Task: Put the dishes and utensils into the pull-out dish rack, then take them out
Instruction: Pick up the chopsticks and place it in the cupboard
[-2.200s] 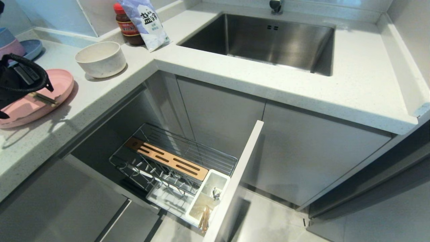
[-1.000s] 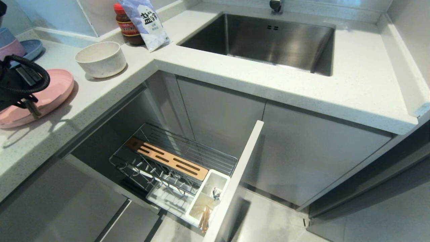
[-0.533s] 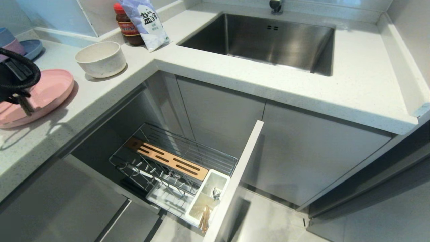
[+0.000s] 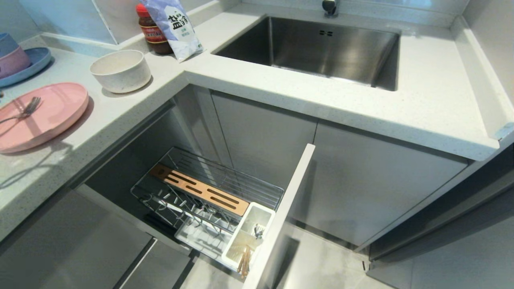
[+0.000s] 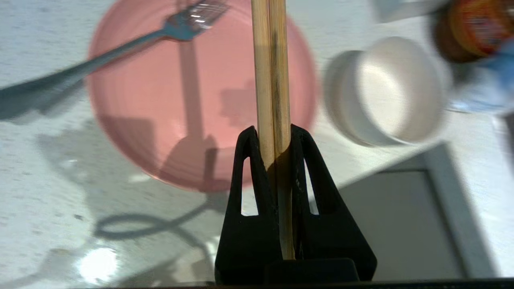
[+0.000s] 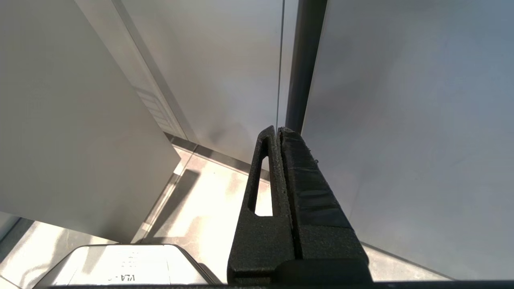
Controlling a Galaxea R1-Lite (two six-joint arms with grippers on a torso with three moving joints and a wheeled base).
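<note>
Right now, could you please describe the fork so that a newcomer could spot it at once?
Start at the sink and follow the counter to its left stretch. Past the cream bowl lies the pink plate; the fork rests across it, the only slim silver metal piece there.

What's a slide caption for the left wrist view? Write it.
Left tool shut on chopsticks above the pink plate, where the fork lies.

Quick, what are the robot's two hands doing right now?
Left gripper: shut on the chopsticks.
Right gripper: shut, holding nothing.
</note>
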